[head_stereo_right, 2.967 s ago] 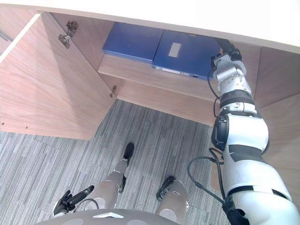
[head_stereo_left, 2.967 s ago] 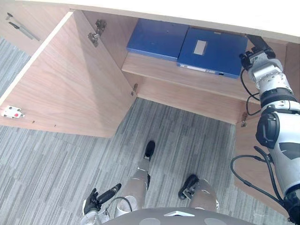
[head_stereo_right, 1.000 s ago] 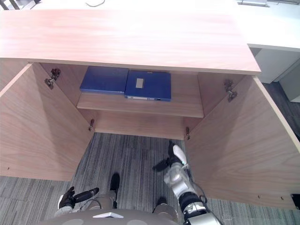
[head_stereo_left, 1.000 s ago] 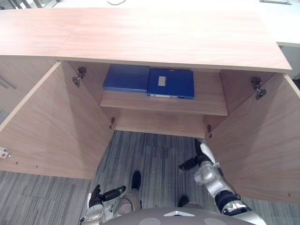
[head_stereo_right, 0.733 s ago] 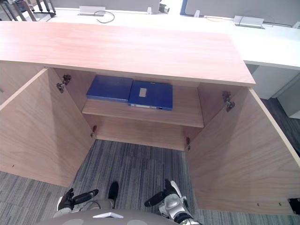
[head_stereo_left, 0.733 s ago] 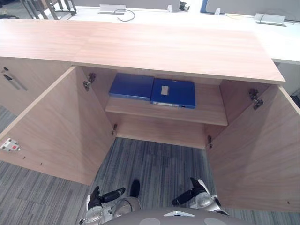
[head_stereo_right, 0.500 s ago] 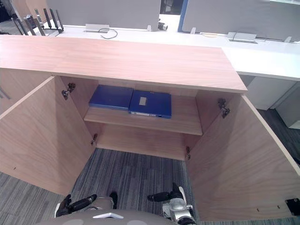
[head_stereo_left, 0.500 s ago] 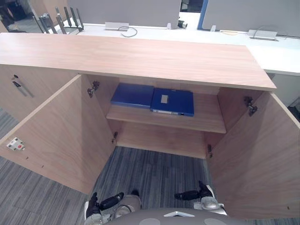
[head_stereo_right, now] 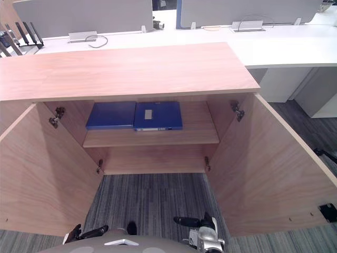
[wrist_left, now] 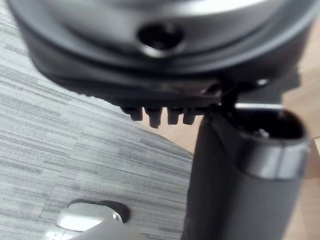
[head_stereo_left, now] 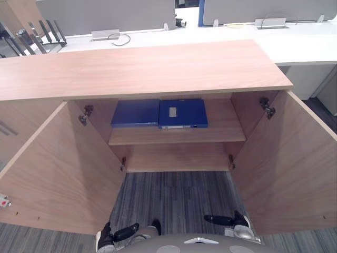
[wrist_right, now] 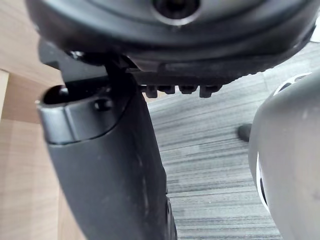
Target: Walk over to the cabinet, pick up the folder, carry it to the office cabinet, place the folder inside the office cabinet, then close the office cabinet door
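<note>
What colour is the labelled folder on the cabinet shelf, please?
Dark blue; the folder shows best in the left eye view.

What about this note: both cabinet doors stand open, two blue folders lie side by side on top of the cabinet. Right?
No. The folders lie side by side on the shelf inside the cabinet, not on top of it; the left eye view shows this. Both doors do stand open.

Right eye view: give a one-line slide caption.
Two blue folders lie side by side on the shelf of the open cabinet.
</note>
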Available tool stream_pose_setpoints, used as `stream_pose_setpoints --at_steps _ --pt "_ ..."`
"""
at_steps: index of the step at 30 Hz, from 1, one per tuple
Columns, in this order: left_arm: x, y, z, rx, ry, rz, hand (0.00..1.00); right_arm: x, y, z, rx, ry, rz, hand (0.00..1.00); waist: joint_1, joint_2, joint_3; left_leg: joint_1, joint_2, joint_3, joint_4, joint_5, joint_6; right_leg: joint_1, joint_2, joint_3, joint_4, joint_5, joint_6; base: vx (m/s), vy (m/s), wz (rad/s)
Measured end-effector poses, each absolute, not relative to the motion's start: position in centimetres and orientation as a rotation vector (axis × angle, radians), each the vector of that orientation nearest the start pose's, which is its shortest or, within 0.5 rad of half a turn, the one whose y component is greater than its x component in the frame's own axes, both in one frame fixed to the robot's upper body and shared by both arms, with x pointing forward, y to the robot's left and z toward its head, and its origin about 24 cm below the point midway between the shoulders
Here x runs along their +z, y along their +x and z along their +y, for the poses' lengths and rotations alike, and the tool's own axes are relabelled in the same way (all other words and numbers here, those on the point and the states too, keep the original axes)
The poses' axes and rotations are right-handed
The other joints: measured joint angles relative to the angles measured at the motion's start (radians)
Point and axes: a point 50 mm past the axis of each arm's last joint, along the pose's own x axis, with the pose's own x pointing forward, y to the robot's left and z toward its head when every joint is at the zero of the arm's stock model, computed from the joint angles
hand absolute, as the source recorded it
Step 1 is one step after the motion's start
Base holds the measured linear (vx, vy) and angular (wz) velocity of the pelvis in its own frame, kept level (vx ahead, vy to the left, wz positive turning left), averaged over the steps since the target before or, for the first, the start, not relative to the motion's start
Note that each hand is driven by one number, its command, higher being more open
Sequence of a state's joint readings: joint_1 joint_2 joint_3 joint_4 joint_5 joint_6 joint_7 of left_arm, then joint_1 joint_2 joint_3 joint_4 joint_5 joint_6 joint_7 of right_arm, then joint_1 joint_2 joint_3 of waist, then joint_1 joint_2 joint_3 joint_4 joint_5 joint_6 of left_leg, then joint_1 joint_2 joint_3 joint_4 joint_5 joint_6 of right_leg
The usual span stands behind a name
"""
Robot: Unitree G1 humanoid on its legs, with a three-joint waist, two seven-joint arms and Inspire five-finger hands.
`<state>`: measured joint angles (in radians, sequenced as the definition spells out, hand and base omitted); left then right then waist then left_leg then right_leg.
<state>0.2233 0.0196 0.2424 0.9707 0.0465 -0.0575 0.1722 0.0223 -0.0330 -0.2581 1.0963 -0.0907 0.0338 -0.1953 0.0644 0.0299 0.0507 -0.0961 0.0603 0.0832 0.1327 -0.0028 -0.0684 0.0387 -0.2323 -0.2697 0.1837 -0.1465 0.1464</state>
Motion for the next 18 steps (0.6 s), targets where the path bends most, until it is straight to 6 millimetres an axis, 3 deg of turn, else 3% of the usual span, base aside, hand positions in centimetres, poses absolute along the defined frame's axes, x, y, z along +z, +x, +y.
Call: stream_pose_setpoints --at_steps 4,8,11,12,14,15,17,18 --pt "-16.3 5.3 20.7 0.357 0.097 1.145 1.0 -16.6 9.0 -20.4 -0.425 -0.031 1.208 1.0 0.001 -0.015 -0.01 0.042 -0.049 0.01 -0.063 0.005 0.011 0.037 -0.024 -0.003 -0.062 0.017 0.025 0.15 0.052 -0.03" --pt "-16.3 5.5 21.0 0.305 0.145 1.15 1.0 -16.7 8.9 -20.1 -0.426 -0.008 1.234 1.0 -0.002 -0.036 -0.013 0.057 -0.088 0.019 -0.087 -0.008 0.038 0.034 -0.062 0.004 -0.056 0.019 0.029 0.11 0.091 -0.03" --pt "-16.5 5.2 20.8 0.262 0.165 1.165 1.0 -16.6 9.0 -20.5 -0.454 0.012 1.226 1.0 -0.017 -0.03 -0.014 0.094 -0.116 -0.001 -0.085 -0.027 0.067 -0.012 -0.108 0.028 0.137 0.015 0.021 0.11 0.153 0.22" --pt "-16.4 5.3 21.0 0.241 0.189 1.162 1.0 -16.6 9.1 -20.6 -0.459 0.012 1.218 1.0 -0.016 -0.038 -0.009 0.126 -0.13 -0.011 -0.085 -0.037 0.083 -0.068 -0.149 0.045 0.303 0.021 -0.005 0.07 0.111 0.23" --pt "-16.4 5.1 21.2 0.239 0.189 1.166 1.0 -16.6 9.0 -20.7 -0.46 0.006 1.214 1.0 -0.017 -0.039 -0.002 0.154 -0.151 -0.019 -0.085 -0.047 0.098 -0.12 -0.19 0.055 0.445 0.054 -0.069 0.1 0.127 0.22" --pt "-16.4 4.9 21.3 0.242 0.191 1.172 1.0 -16.4 9.4 -20.9 -0.467 -0.003 1.195 1.0 -0.017 -0.037 -0.001 0.176 -0.161 -0.023 -0.09 -0.052 0.112 -0.146 -0.214 0.056 0.526 0.077 -0.084 0.13 0.135 0.21" --pt "-16.4 4.7 21.5 0.246 0.195 1.177 1.0 -16.4 9.3 -20.7 -0.459 -0.01 1.195 1.0 -0.018 -0.041 0.0 0.178 -0.16 -0.032 -0.094 -0.053 0.118 -0.171 -0.209 0.045 0.557 0.062 -0.084 0.11 0.062 0.15" --pt "-16.4 4.8 21.5 0.246 0.197 1.174 1.0 -16.3 9.7 -20.5 -0.442 -0.013 1.182 1.0 -0.019 -0.042 0.012 0.185 -0.154 -0.042 -0.102 -0.05 0.122 -0.186 -0.187 0.027 0.559 0.017 -0.078 0.09 0.002 0.17"
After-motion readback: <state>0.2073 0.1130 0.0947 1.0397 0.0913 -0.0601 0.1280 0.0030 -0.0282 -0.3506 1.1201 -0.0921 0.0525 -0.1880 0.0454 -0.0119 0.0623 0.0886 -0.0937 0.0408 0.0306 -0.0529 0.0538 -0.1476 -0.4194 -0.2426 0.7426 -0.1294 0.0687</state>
